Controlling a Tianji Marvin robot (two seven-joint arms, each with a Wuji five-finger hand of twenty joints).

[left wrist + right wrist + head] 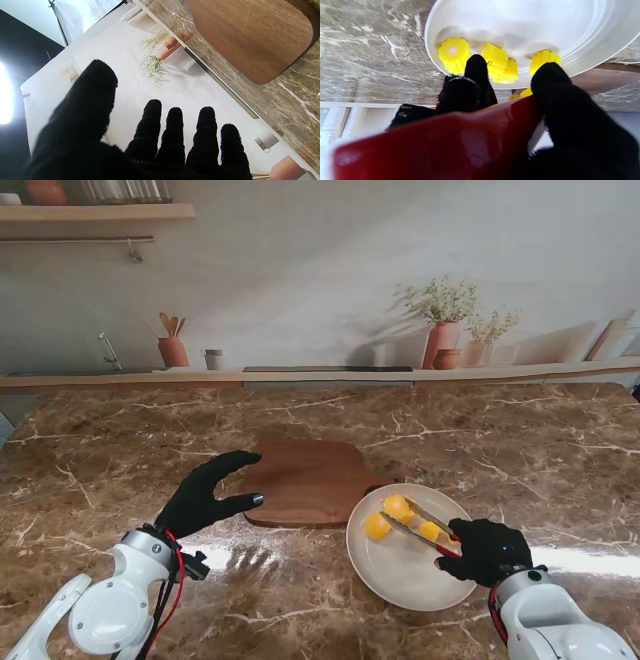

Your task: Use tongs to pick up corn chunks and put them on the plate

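The right hand [487, 548], in a black glove, is closed around the red handle of the tongs [425, 527]. It sits at 5 o'clock on the marble table [120, 450], over the near right rim of the plate [400, 580]. The metal arms of the tongs run from the hand toward 10 o'clock, across the plate, and their tips reach the corn chunks [398, 507].

The corn chunks are bright yellow, short and round, with ribbed rows of kernels on the sides and a paler core on the cut face. In the stand view several are on or just over the far half of the plate, among them one at the tong tips, one just beside it toward 8 o'clock, one beside the tong arms close to the hand. The right wrist view shows a row of chunks near the plate rim, some touching. Whether the tongs still pinch a chunk cannot be told.

The left hand [212, 495] holds nothing. Its fingers are straight and spread, thumb apart, at 8 o'clock, beside the near left corner of the cutting board [305, 480]; it is raised and does not touch the board.

The white plate touches or slightly overlaps the board's right edge. Bare marble lies on all other sides of the plate and board, out to the back wall ledge.
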